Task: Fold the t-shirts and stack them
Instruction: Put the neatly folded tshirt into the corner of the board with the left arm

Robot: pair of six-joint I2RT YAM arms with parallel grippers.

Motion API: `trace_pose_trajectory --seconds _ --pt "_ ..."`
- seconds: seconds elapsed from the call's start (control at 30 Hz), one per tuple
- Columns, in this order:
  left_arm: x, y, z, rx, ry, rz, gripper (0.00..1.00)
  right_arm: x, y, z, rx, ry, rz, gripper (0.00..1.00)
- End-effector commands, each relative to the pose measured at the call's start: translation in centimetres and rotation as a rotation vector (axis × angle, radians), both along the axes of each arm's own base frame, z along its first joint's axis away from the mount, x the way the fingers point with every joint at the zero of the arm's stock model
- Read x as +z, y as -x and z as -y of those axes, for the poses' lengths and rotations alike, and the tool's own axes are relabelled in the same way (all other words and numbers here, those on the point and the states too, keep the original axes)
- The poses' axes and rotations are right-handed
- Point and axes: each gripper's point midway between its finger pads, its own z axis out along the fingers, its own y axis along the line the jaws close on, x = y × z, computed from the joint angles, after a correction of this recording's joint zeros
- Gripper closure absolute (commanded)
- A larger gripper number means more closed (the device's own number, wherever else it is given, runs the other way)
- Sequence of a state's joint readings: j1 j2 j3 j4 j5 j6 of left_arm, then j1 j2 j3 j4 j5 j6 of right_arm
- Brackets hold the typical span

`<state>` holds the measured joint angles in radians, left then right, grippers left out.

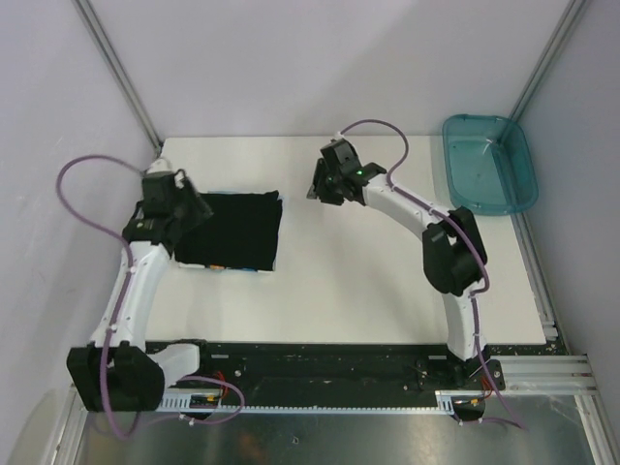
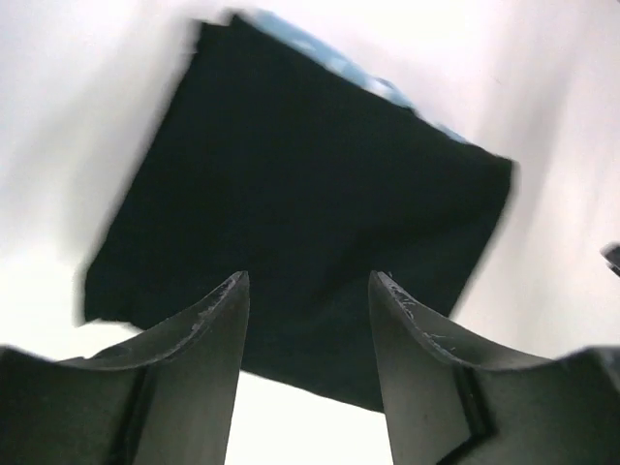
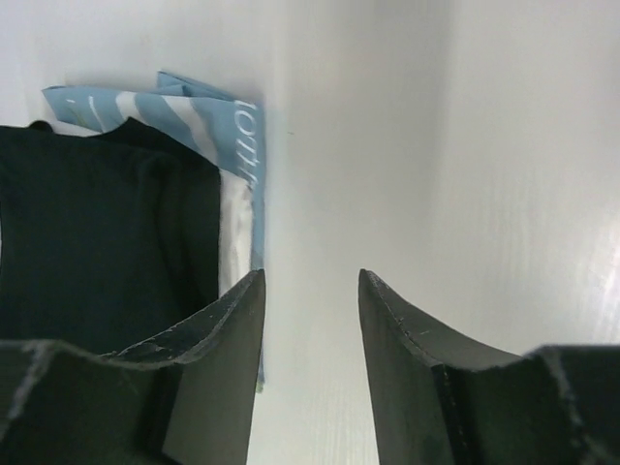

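Black tee [image 1: 232, 231] lies folded square on the left side of the white surface [image 1: 368, 291], stacked on the white tee [image 3: 232, 136] — only a blue-and-white printed edge of that one peeks out along several sides. Left gripper [image 2: 308, 286] hangs above the black cloth, its fingers [image 2: 208, 329] apart and holding nothing. Right gripper [image 3: 310, 281] hovers near the stack's right edge — fingers apart too, empty. A teal bin [image 1: 489, 163] sits at the far right corner.

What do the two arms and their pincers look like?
The left arm and right arm have white links, black joints and purple cables. A green light glows on the right wrist. The left pincer and right pincer have black, tapered, scuffed fingers.
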<state>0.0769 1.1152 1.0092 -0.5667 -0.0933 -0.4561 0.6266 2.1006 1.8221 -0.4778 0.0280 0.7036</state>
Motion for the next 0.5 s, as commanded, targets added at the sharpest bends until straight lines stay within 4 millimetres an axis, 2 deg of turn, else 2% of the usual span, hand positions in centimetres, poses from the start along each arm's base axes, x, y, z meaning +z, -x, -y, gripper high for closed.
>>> trace_pose_trajectory --seconds 0.0,0.17,0.27,0.37,0.47 --pt "0.2 -2.5 7.3 -0.257 0.011 -0.019 0.45 2.9 -0.1 2.9 -0.046 -0.061 0.052 0.53" --pt "-1.7 -5.1 14.1 -0.44 -0.006 -0.088 0.46 3.0 1.3 6.1 -0.074 -0.069 0.045 0.53" --pt "-2.4 -6.9 18.2 -0.566 -0.111 -0.102 0.4 2.9 1.8 7.8 -0.085 -0.062 0.039 0.53" --pt "-3.1 -9.3 20.4 -0.627 -0.222 -0.106 0.33 2.9 2.3 9.2 -0.097 -0.052 0.041 0.53" --pt "-4.2 -12.1 21.1 -0.652 -0.328 -0.116 0.29 3.0 2.6 10.1 -0.099 -0.041 0.045 0.53"
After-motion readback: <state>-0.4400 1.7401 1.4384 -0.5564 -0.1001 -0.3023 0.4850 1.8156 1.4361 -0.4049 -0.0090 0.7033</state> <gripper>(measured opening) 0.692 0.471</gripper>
